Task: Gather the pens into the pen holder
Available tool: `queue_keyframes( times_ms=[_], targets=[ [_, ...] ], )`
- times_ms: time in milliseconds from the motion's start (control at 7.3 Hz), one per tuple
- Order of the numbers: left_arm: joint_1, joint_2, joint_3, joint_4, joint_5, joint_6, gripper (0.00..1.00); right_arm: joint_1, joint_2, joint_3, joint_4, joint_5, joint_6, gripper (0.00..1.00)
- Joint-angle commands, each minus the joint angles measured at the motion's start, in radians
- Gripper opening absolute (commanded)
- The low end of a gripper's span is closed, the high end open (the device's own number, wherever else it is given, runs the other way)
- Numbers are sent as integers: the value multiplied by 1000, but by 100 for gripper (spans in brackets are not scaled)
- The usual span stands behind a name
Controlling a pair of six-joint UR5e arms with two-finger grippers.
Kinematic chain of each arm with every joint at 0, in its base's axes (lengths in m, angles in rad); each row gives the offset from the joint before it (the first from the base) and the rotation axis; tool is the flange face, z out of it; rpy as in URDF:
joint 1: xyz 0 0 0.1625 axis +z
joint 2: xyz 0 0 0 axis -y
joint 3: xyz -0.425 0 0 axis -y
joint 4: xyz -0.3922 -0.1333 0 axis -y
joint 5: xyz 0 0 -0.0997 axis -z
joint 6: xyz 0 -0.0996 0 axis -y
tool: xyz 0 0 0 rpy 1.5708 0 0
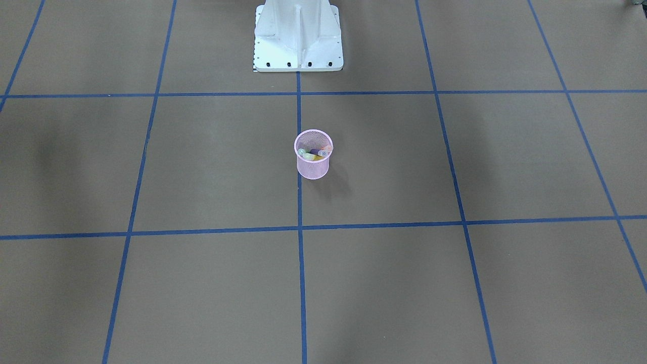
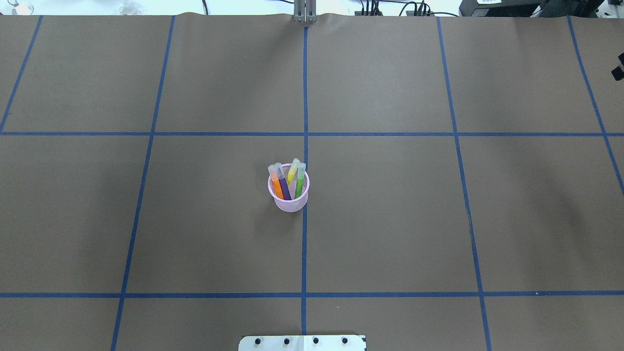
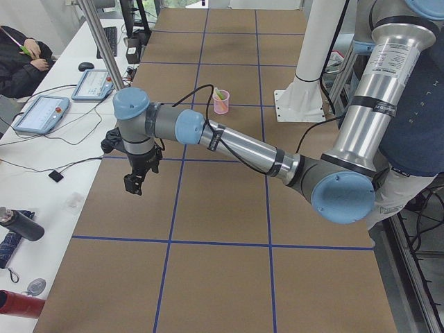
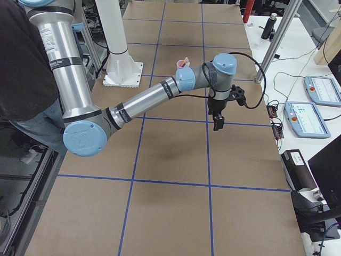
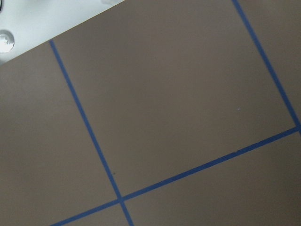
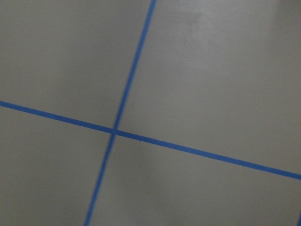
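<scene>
Facing view: the pen holder (image 1: pixel 313 169) stands upright in front of my base plate (image 1: pixel 298 50), with cap ends showing just inside its rim.

Overhead view: the orange pen (image 2: pixel 277 187), purple pen (image 2: pixel 284 189) and green pen (image 2: pixel 299 185) all stand in the holder, caps up and leaning on its far rim. A yellow pen (image 2: pixel 292 173) sits between the purple and the green. Every pen I can find is inside, so I judge the collecting done and the step in hand a clean retreat.

Left-side view: my left claw (image 3: pixel 134 182) hangs pointing down, well apart from the holder and nearer the camera. I cannot tell from here whether its fingers are spread or pressed together.

Right-side view: my right claw (image 4: pixel 217 122) hangs the same way, well apart from the holder on its other side. Its state I cannot tell either.

Wrist views: brown paper and blue tape (image 6: pixel 114 131), plus a white table edge in the left one, with no holder and no fingers.

To do this well, I should lift straight up before swinging home, and route neither arm over the light mesh cup, which a brush could tip
</scene>
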Motion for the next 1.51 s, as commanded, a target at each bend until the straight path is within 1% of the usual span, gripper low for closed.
queue_keyframes(
  times_ms=[0,137,274,411,548,685,822,959,1096,1232,1369],
  targets=[
    [-19,123,62,-216,-24,1,100,43,-117,-68,45,-33,-8,99],
    [-19,179,126,-293,-22,3,100,56,-125,-89,51,-31,2,99],
    [-19,177,176,-330,-21,-9,100,59,-156,-89,53,-9,6,99],
    [-21,192,174,-324,-25,-11,100,77,-168,-91,53,38,4,99],
    [-24,226,127,-317,-30,-15,100,97,-182,-91,53,60,2,99],
    [-22,246,50,-248,-28,-79,100,114,-199,-91,53,78,-1,99],
    [-24,247,19,-213,-25,-100,100,141,-216,-91,54,83,-5,99],
    [-22,258,19,-212,-24,-100,100,154,-246,-95,91,81,-23,99],
    [-21,258,20,-212,-22,-100,100,168,-269,-144,204,81,-49,99],
    [-21,258,20,-212,-22,-100,100,175,-269,-193,267,84,-50,99],
    [-21,260,22,-212,-24,-98,100,175,-269,-199,274,86,-50,99]
  ],
)
